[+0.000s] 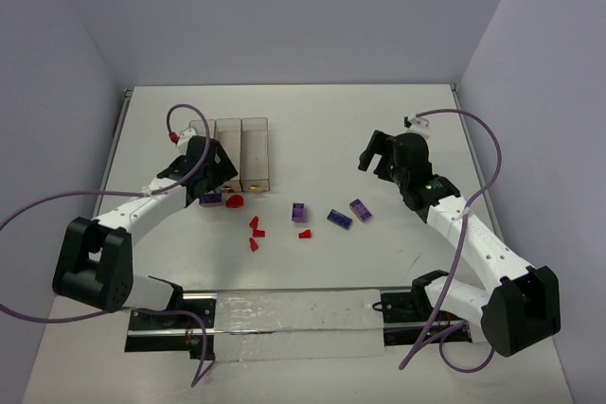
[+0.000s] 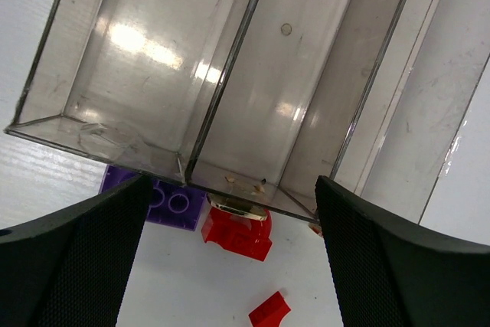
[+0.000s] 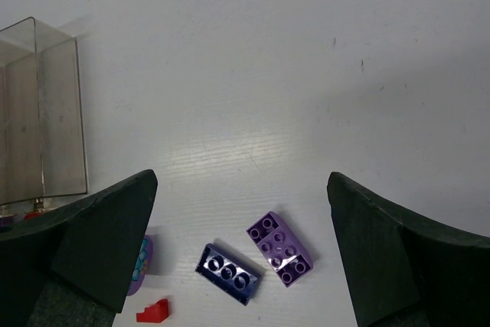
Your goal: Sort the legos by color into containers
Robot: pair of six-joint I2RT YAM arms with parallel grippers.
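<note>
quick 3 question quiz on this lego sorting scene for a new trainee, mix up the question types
1. True or false: the left gripper is shut.
2. Multiple choice: how many compartments do the containers have? A two, B three, C four.
3. Fill in: the two studded legos seen between the fingers of the right gripper in its wrist view are both ___.

Key: 1 false, it stands open and empty. 2 B. 3 purple, one light and one dark.
</note>
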